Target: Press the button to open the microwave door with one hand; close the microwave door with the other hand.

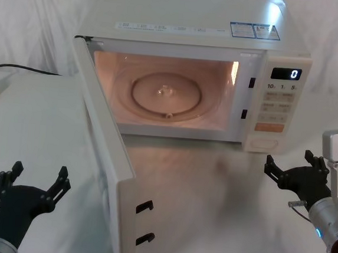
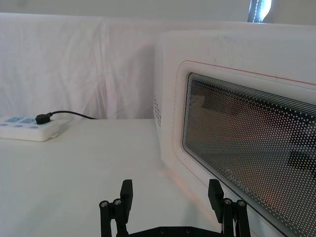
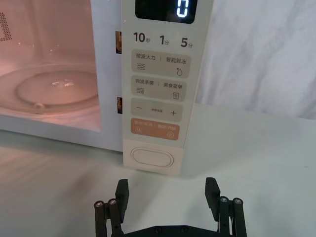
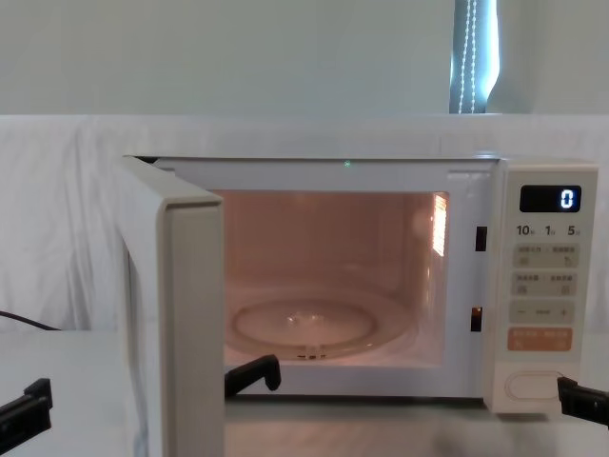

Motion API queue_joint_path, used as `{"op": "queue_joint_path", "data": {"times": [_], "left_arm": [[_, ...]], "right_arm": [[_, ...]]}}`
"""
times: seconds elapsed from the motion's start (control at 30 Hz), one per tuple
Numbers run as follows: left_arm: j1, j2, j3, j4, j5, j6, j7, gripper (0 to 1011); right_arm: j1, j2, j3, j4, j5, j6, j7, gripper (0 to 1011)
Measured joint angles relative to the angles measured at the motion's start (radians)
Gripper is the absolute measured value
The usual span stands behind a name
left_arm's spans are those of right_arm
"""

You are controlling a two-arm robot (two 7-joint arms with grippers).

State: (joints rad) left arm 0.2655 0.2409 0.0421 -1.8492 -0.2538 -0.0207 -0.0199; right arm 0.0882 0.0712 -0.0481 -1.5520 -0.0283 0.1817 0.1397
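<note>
Wide-spread left end effector (image 1: 33, 181) hovers beside swung-out microwave door (image 1: 104, 156); right end effector (image 1: 293, 167), also wide, faces the button (image 3: 151, 157)

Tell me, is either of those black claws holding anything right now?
No, nothing is held. The left gripper is open beside the swung-open microwave door; the right gripper is open, facing the button.

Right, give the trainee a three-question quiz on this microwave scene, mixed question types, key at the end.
1. True or false: the microwave door is shut.
2. Which gripper sits in front of the button? A) left gripper B) right gripper
3. Fill in: the display reads ___.

Key:
1. False; it stands swung wide open, cavity lit.
2. B; its fingers are spread, not touching the button.
3. 0
</note>
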Motion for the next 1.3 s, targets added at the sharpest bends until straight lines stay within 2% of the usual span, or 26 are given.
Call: {"op": "queue_joint_path", "data": {"times": [0.47, 0.6, 0.77, 0.8, 0.83, 0.93, 0.97, 1.0, 1.3], "left_arm": [[0.0, 0.0, 0.0, 0.0, 0.0, 0.0, 0.0, 1001], [0.0, 0.0, 0.0, 0.0, 0.0, 0.0, 0.0, 945], [0.0, 0.0, 0.0, 0.0, 0.0, 0.0, 0.0, 817], [0.0, 0.0, 0.0, 0.0, 0.0, 0.0, 0.0, 762], [0.0, 0.0, 0.0, 0.0, 0.0, 0.0, 0.0, 762], [0.0, 0.0, 0.0, 0.0, 0.0, 0.0, 0.0, 650], [0.0, 0.0, 0.0, 0.0, 0.0, 0.0, 0.0, 650], [0.0, 0.0, 0.0, 0.0, 0.0, 0.0, 0.0, 581], [0.0, 0.0, 0.0, 0.0, 0.0, 0.0, 0.0, 311]], "right_arm": [[0.0, 0.0, 0.0, 0.0, 0.0, 0.0, 0.0, 1002], [0.0, 0.0, 0.0, 0.0, 0.0, 0.0, 0.0, 1002], [0.0, 0.0, 0.0, 0.0, 0.0, 0.0, 0.0, 1002], [0.0, 0.0, 0.0, 0.0, 0.0, 0.0, 0.0, 1002], [0.0, 0.0, 0.0, 0.0, 0.0, 0.0, 0.0, 1002], [0.0, 0.0, 0.0, 0.0, 0.0, 0.0, 0.0, 1002], [0.0, 0.0, 0.0, 0.0, 0.0, 0.0, 0.0, 1002], [0.0, 0.0, 0.0, 0.0, 0.0, 0.0, 0.0, 1002], [0.0, 0.0, 0.0, 0.0, 0.0, 0.0, 0.0, 1002]]}}
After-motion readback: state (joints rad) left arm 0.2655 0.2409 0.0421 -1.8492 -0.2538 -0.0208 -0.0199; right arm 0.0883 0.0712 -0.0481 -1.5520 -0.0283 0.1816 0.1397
